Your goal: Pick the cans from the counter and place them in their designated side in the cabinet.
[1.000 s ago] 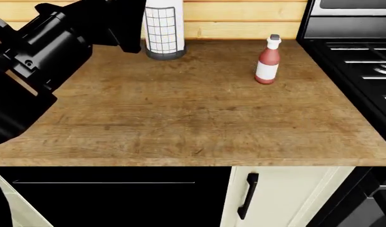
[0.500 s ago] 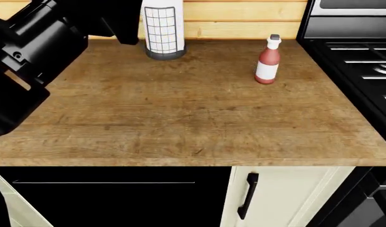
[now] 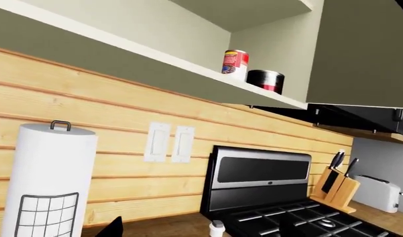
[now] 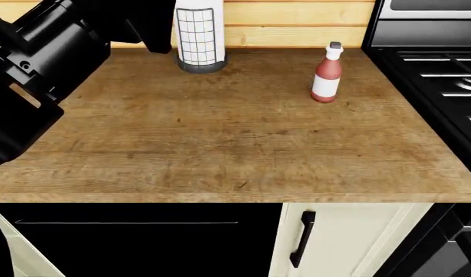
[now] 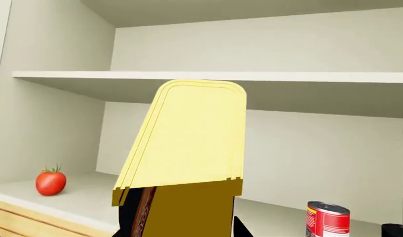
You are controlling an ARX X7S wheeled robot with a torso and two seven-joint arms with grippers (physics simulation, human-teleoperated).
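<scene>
My right gripper (image 5: pixel 181 224) is shut on the squat tin with the yellow lid (image 5: pixel 188 143) and holds it up in front of the open cabinet's lower shelf (image 5: pixel 83 197). The red-and-white can (image 5: pixel 327 219) stands on that shelf to the right of the tin; it also shows in the left wrist view (image 3: pixel 235 63) beside a dark can (image 3: pixel 265 80). My left gripper (image 4: pixel 150 26) is raised over the counter's (image 4: pixel 219 144) back left, next to the paper-towel holder, open and empty; two dark fingertips show. The right gripper is out of the head view.
A tomato (image 5: pixel 51 181) lies at the shelf's left end. On the counter stand a white paper-towel roll in a black wire grid (image 4: pixel 200 34) and a red sauce bottle (image 4: pixel 327 72). The black stove (image 4: pixel 451 75) adjoins on the right. A knife block (image 3: pixel 336 185) and toaster (image 3: pixel 379 192) stand beyond it.
My left arm has lifted and drawn back toward the upper left of the head view, then settled slightly. Nothing on the counter has moved.
</scene>
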